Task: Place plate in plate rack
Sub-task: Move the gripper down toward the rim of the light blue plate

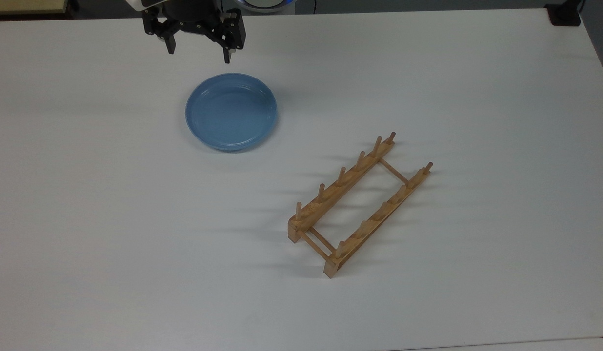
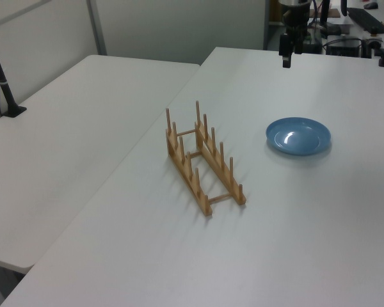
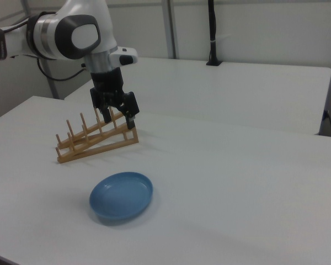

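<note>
End effector (image 1: pixel 199 51) hangs spread above plate (image 1: pixel 231 111), rack (image 1: pixel 360 204) apart.

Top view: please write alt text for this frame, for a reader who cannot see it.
A light-blue plate lies flat on a white table, with the robot's open gripper hovering above the table just beyond the plate's far rim, holding nothing. An empty wooden plate rack stands apart from the plate, toward the top view's lower right, set at a diagonal.
</note>
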Controlling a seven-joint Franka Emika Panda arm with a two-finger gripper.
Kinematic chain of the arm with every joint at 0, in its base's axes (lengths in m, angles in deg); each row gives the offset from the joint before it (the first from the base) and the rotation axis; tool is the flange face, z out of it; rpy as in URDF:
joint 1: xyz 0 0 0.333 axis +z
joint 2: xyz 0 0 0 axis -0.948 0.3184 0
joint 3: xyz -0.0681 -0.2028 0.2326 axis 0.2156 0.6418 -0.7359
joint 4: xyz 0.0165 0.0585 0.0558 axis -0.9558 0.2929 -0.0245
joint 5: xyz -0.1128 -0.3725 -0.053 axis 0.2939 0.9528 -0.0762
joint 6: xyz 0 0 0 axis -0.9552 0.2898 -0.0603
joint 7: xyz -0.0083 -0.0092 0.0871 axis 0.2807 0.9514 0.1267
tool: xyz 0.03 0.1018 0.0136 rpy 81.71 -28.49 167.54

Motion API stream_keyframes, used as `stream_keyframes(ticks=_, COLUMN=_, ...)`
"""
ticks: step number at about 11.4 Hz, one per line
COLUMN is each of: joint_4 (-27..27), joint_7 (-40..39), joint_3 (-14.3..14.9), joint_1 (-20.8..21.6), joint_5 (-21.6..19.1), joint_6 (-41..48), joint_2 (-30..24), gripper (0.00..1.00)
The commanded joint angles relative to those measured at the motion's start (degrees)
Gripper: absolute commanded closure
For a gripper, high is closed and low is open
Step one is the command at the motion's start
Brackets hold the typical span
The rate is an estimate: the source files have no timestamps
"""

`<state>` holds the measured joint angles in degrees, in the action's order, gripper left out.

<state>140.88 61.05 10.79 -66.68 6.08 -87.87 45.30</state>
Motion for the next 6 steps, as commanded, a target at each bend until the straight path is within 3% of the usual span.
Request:
stream_keyframes(ticks=1, joint_4=0.67, joint_7=0.41, joint_3=-0.80, joint_1=-0.27, joint_5=0.46, joint_6=0.93, joint_2=-0.23, gripper=0.00)
stream_keyframes(ticks=6, joint_4=0.76, joint_7=0.59, joint_3=-0.80, joint_1=-0.27, joint_5=0.28, joint_6=1.11, joint_2=-0.22, gripper=0.00)
